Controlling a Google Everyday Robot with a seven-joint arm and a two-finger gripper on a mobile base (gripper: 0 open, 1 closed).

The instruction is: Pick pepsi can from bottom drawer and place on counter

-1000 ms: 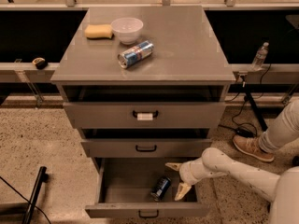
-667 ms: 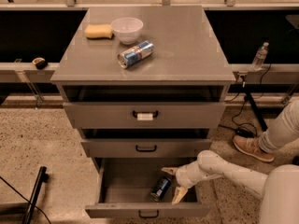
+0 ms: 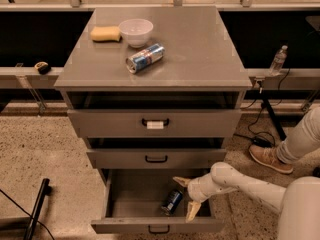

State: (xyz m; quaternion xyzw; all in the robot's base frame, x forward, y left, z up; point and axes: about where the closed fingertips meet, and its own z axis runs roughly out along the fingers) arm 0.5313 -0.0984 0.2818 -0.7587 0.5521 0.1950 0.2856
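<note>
Pepsi can (image 3: pixel 172 201) is faced by the claw (image 3: pixel 185 198), spread wide and empty inside the bottom drawer (image 3: pixel 125 226). The can lies just beyond the fingertips, toward the drawer's middle, long axis roughly front-to-back.

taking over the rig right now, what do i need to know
Gripper: open, down inside the bottom drawer, beside the pepsi can, not closed on it.
Pepsi can: lying on the drawer floor.
Counter: holds a sponge, a bowl and a silver-blue can on its left half.
Done: drawer open, gripper at the can.
Left: grasp, lift out, set on the counter.
</note>
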